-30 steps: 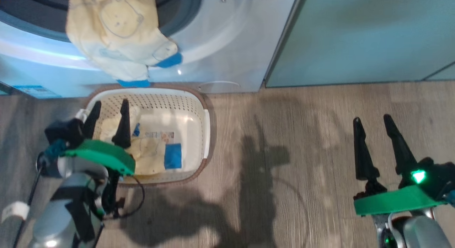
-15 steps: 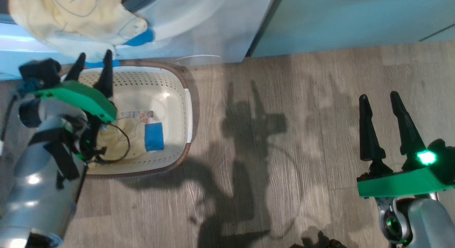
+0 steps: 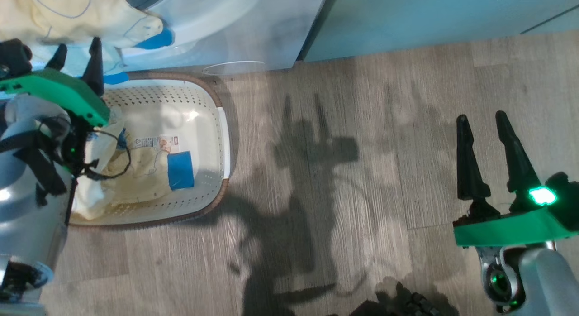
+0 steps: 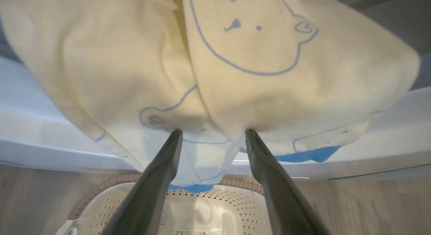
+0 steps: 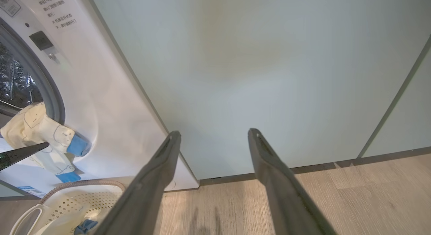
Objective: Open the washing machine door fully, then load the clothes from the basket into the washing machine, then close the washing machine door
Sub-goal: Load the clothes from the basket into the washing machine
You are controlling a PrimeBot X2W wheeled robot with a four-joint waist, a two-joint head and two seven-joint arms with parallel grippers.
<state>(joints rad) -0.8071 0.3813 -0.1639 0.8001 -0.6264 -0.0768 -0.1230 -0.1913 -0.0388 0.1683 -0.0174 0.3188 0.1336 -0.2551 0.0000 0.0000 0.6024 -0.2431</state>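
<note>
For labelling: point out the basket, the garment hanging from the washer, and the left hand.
basket (image 3: 225,141), head view, white side handle.
hanging garment (image 4: 269,100), left wrist view, cream cloth beneath bear outline.
left hand (image 3: 78,43), head view, midway between its fingertips.

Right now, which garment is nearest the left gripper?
The bear-print yellow garment hanging from the washing machine, just ahead of the open left gripper. The other clothes lie in the basket below it.

at the upper left i see the clothes (image 3: 68,12), pale yellow with thin blue bear outlines and bright blue cuffs. the basket (image 3: 158,96) is cream, perforated, brown-rimmed. washing machine (image 3: 253,31) white, cabinet (image 3: 429,21) pale green, floor (image 3: 384,171) grey woodgrain. my left gripper (image 3: 78,43) and right gripper (image 3: 480,115) have black fingers on green mounts.
</note>
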